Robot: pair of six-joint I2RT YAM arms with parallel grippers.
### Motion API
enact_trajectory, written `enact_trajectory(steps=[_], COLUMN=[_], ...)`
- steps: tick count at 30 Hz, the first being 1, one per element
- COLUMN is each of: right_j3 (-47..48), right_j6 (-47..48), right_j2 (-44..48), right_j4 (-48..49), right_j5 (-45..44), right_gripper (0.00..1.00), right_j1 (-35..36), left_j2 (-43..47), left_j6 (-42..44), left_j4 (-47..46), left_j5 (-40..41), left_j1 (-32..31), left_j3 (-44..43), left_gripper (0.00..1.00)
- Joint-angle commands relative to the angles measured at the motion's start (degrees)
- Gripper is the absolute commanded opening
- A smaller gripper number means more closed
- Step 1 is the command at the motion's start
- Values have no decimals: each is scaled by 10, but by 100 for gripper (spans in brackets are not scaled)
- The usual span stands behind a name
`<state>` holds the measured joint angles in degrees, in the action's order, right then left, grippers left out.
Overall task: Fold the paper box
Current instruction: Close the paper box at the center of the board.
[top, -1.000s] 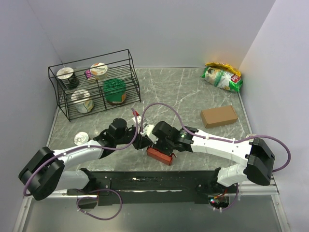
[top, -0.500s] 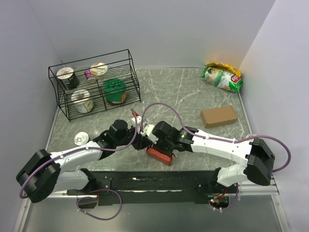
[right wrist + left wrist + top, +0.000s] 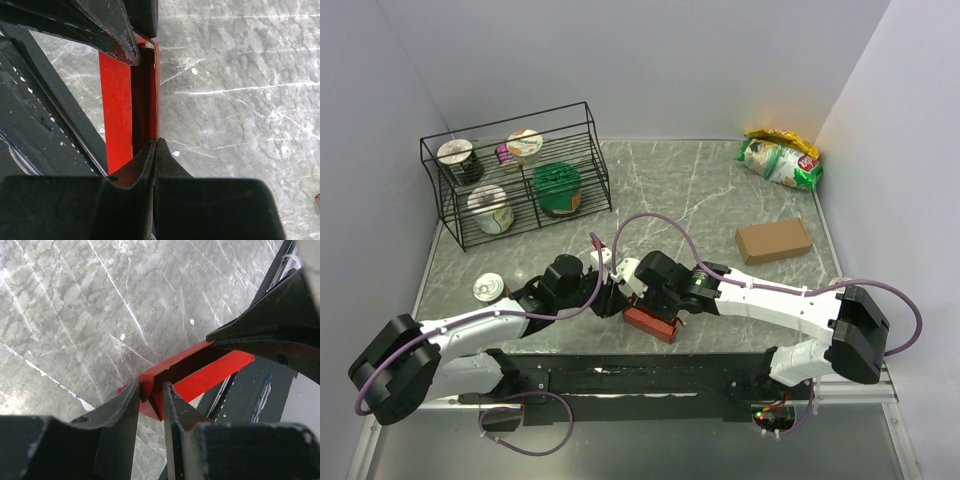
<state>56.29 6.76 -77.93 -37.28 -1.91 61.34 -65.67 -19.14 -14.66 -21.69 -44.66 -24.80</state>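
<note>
I see the box lying open-topped at the table's near edge, just in from the black rail. My right gripper is pressed together on its thin wall, and my left gripper stands slightly parted astride the opposite corner. The far-left rack holds tubs. A brown box and bag sit well right, with bare tabletop between.

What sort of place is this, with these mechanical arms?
Most likely a robot test bench, not a home: a left arm and right arm fixed to a walled-in table, with staged props: wire rack of cups, snack bag, red paper box.
</note>
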Motion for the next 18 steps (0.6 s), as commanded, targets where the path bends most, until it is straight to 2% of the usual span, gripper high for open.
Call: enact_trajectory(steps=[1,12,18], right_j3=[-2,0,-2], right_j6=[-12,-13,-12], right_j2=[-5,-6,-6], right_j4=[-5,-3,-3], right_j5=[5,12,16], right_gripper=[0,0,0], right_j1=[-3,-2,-2], left_j2=[18,10,13], left_j6=[11,38,48], left_j4=[-1,-1,-21], left_j5=[-1,31,31], left_j1=[-6,-6,-6], left_j3=[4,-17,-17], left_gripper=[30,33,39])
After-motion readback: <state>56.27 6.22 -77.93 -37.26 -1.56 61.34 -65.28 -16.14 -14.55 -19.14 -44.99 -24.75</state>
